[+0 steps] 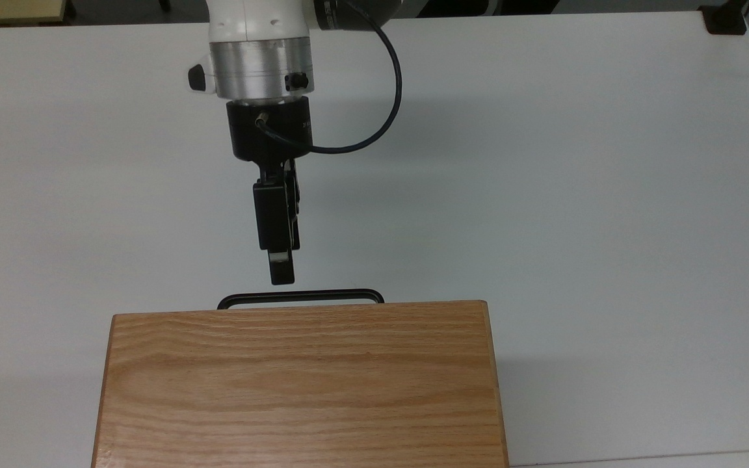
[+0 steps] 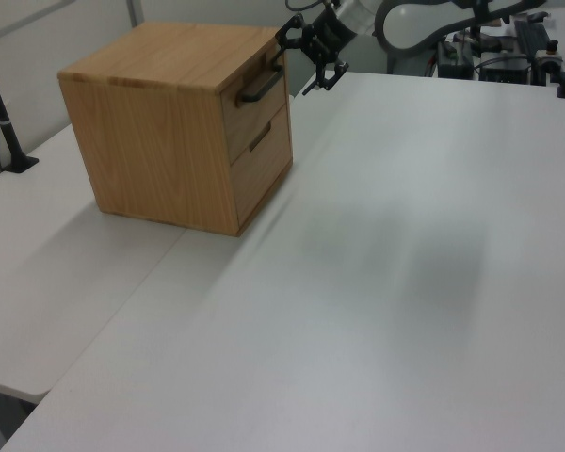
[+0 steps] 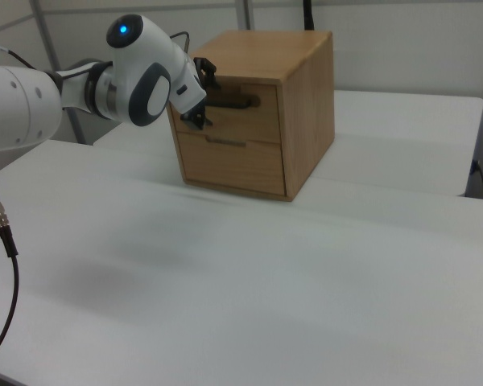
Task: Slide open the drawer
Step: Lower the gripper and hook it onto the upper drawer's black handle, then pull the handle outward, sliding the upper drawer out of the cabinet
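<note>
Gripper (image 2: 308,58) was spread open just beside the handle (image 1: 300,296) of the top drawer (image 2: 255,102), not touching; drawer shut, cabinet (image 1: 300,383) on table (image 1: 576,195)

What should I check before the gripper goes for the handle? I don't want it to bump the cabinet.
1. Gripper open: ok, fingers spread in the left view.
2. Lined up with the handle: ok, tip just short of the bar, toward the top view's left half.
3. Fingers around the bar: not ok, a gap remains.
4. Drawer shut: ok, front flush with the cabinet.
5. Table in front free for sliding: ok.
6. Finger height against the bar: cannot tell.
</note>
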